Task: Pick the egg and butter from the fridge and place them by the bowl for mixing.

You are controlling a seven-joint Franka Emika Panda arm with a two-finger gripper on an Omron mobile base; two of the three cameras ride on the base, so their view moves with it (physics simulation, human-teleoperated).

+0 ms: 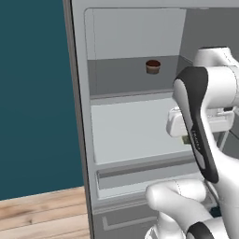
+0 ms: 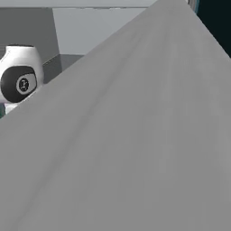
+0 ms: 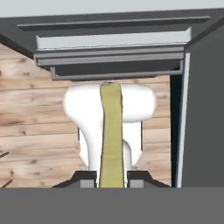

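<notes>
Hand view is showing the claw [image 3: 112, 180] clamping the butter [image 3: 111, 131], which is sticking straight out ahead between its tips (fridge [image 3: 113, 41] shelving beyond), so the carry is underway, and next is calling for backing out toward the bowl.

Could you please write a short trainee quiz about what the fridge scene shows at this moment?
1. True or false: the pincer is shut on the butter.
2. What stands on the fridge's upper shelf? A) a brown cup with a dark red top B) a milk carton C) a blue bowl
3. Fill in: the floor beside the fridge looks like ____ planks.

Key: 1 true; 2 A; 3 wood.
</notes>
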